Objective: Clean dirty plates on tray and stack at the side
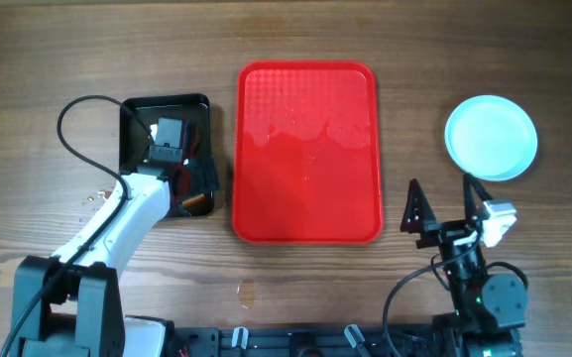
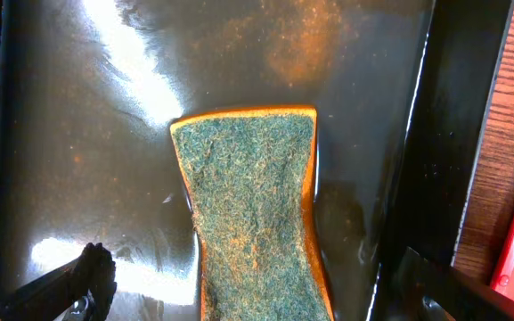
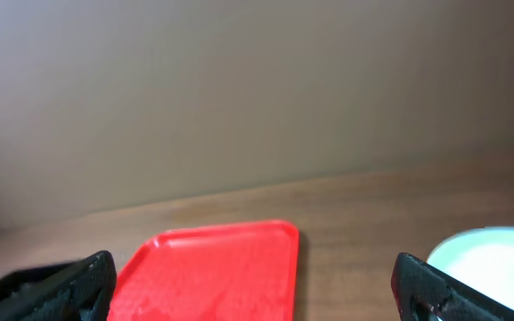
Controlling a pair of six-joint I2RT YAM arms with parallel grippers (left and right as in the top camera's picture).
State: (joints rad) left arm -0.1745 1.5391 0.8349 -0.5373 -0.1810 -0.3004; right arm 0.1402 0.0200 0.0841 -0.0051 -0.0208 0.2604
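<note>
The red tray (image 1: 307,213) lies in the middle of the table with no plates on it; its surface shows wet streaks. It also shows in the right wrist view (image 3: 212,267). A pale-blue round plate (image 1: 491,137) sits on the table right of the tray, its top clean; I cannot tell how many are stacked there. Its edge shows in the right wrist view (image 3: 497,259). My left gripper (image 2: 252,285) is open over the black tray (image 1: 132,124), its fingers either side of a green-topped orange sponge (image 2: 252,196) without touching it. My right gripper (image 1: 446,208) is open and empty.
The black tray's wet floor (image 2: 78,134) carries orange residue. Small crumbs (image 1: 92,196) lie on the wood left of my left arm. A faint stain (image 1: 246,291) marks the table in front of the red tray.
</note>
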